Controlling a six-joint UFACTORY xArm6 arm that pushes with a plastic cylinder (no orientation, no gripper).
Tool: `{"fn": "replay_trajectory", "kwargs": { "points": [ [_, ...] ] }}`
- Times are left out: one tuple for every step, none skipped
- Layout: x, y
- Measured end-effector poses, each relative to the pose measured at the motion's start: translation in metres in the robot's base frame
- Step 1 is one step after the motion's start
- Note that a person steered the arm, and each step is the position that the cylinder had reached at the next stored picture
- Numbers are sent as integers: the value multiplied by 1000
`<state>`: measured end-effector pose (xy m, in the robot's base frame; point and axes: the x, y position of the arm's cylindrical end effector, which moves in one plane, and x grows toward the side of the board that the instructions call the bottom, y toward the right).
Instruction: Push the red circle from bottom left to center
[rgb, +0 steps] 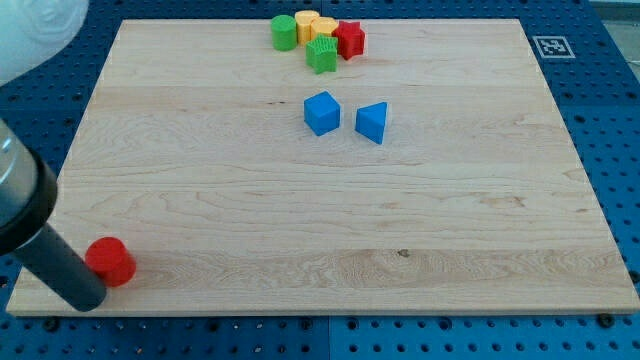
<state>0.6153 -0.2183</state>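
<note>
The red circle (111, 261) lies on the wooden board (330, 220) near its bottom left corner. My tip (88, 301) is at the board's bottom left edge, just left of and below the red circle, touching or almost touching it. The dark rod rises from there to the view's left edge.
A blue cube (322, 113) and a blue triangle (372, 122) sit above the board's middle. A cluster at the top holds a green cylinder (284, 32), yellow blocks (313, 24), a green block (322, 55) and a red star (349, 39). A marker tag (552, 46) is at top right.
</note>
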Motion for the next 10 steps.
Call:
{"fn": "replay_trajectory", "kwargs": {
  "points": [
    [-11, -6],
    [-28, -14],
    [-36, -4],
    [-39, 8],
    [-49, 19],
    [-56, 34],
    [-63, 53],
    [-72, 77],
    [-80, 107],
    [-87, 140]
  ]
}}
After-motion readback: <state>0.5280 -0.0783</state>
